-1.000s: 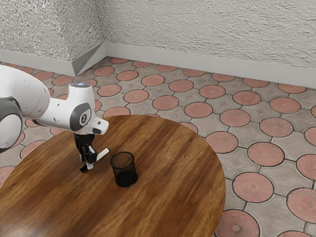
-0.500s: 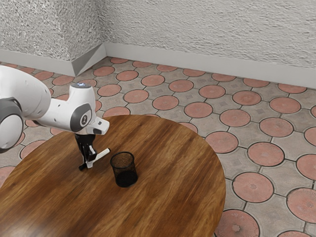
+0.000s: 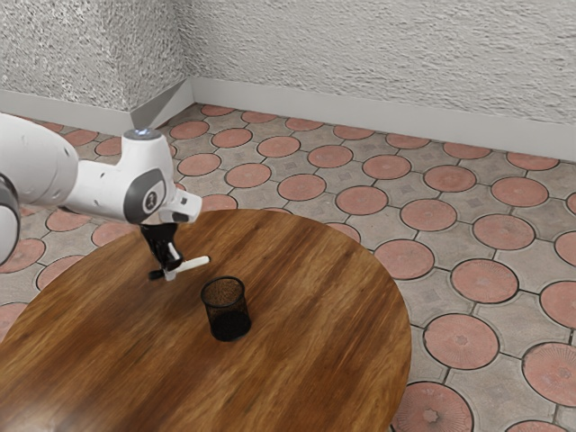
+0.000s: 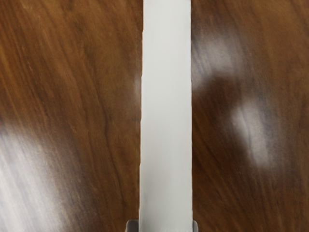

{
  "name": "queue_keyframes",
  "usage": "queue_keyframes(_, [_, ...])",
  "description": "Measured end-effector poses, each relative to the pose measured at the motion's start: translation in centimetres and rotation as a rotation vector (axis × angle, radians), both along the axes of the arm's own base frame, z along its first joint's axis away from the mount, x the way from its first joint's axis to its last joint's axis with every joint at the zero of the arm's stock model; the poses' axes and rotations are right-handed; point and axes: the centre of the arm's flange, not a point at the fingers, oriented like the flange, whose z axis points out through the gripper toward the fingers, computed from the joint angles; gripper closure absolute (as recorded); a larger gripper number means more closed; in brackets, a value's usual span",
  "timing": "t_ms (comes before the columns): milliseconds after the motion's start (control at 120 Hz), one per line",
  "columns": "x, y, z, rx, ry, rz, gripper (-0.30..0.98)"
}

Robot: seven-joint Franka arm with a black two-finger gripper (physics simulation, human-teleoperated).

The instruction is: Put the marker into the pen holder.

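Carrying the marker (image 3: 194, 265) to the holder (image 3: 227, 312) seems the step in hand: the end effector (image 3: 171, 270) has it clamped, nearly level, above the table (image 3: 315, 306). Next it should go over the holder's mouth and tip upright. One marker, one holder, one table.
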Motion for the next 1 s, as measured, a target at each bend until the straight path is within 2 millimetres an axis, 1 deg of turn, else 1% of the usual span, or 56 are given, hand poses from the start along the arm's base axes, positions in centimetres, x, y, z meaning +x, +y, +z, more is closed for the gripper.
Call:
queue_keyframes(50, [0.4,-0.7,1.9,-0.004,-0.03,-0.013,0.79])
queue_keyframes(150, [1.9,-2.8,6.8,0.009,-0.092,-0.065,0.79])
queue_keyframes(258, [4.3,-6.8,12.8,0.045,-0.119,-0.142,0.79])
queue_keyframes(325, [4.9,-8.3,15.5,0.066,-0.086,-0.154,0.79])
queue_keyframes(375, [4.7,-8.6,16.6,0.075,-0.033,-0.142,0.79])
queue_keyframes(433, [4.3,-8.8,17.0,0.084,0.049,-0.118,0.78])
queue_keyframes(483, [3.8,-9.1,16.6,0.09,0.126,-0.1,0.78])
queue_keyframes(550, [3.5,-10.0,15.9,0.099,0.219,-0.086,0.78])
queue_keyframes(625, [3.1,-11.6,14.7,0.109,0.315,-0.084,0.78])
queue_keyframes(717, [2.2,-13.0,13.3,0.121,0.422,-0.079,0.78])
queue_keyframes(867, [0.9,-14.7,12.2,0.135,0.532,-0.077,0.78])
queue_keyframes(1000, [0.7,-16.3,11.1,0.142,0.581,-0.086,0.78])
